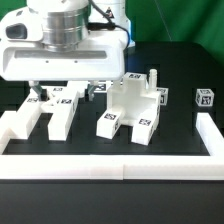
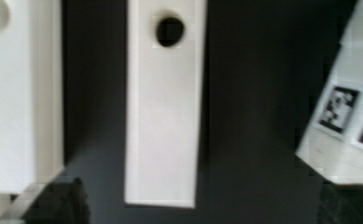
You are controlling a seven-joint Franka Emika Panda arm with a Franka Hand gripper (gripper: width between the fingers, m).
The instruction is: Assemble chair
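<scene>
The chair lies in matte white pieces on the black table. A part-built block of it (image 1: 130,108), with tags and an upright post, stands in the middle. Tagged bars (image 1: 52,110) lie towards the exterior view's left, and a small tagged cube (image 1: 205,98) sits alone on the right. My gripper (image 1: 65,90) hovers over the left bars, open and holding nothing. In the wrist view a long white bar (image 2: 165,110) with a dark hole near one end runs between my dark fingertips (image 2: 53,205). A second white piece (image 2: 18,90) and a tagged piece (image 2: 347,120) flank it.
A low white border wall (image 1: 110,162) fences the work area along the front and both sides. The arm's bulky white body fills the upper part of the exterior view and hides the table behind the left bars.
</scene>
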